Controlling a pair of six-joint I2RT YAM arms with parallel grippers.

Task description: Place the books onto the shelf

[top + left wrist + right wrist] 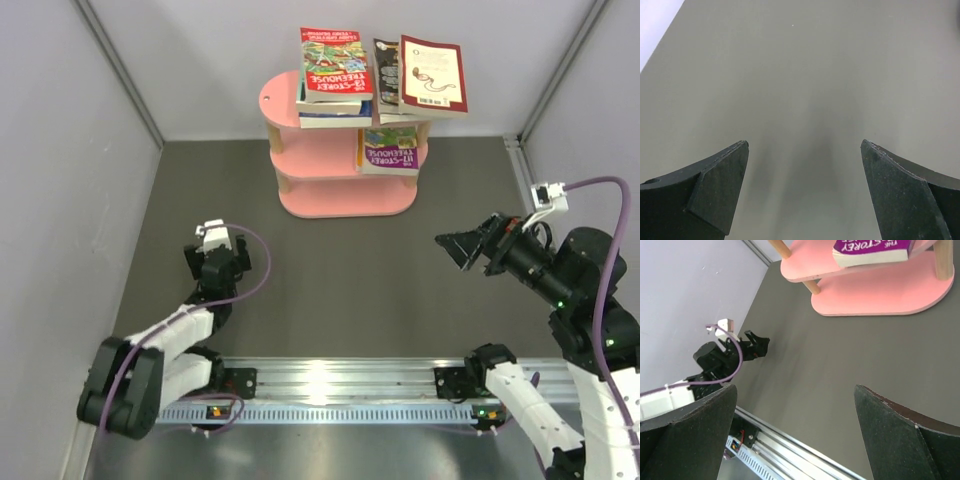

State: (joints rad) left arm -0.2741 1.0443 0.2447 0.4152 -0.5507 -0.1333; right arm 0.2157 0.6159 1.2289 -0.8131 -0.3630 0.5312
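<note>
The pink shelf (318, 150) stands at the back of the table. On its top board lie a red Treehouse book (335, 62), a dark book (386, 60) and a maroon-and-cream book (432, 75). Blue books (334, 113) are stacked under the red one. A purple-green Treehouse book (390, 150) rests on the middle board and also shows in the right wrist view (872, 250) above the shelf's bottom board (875, 295). My left gripper (222, 262) (804, 142) hangs open over bare table. Right of centre, my right gripper (458, 248) (795, 387) is open and empty.
A metal rail (330, 385) (775, 445) carrying both arm bases runs along the near edge. Pale walls enclose the dark table (330, 280) on the left, back and right. The left arm (725, 355) shows in the right wrist view.
</note>
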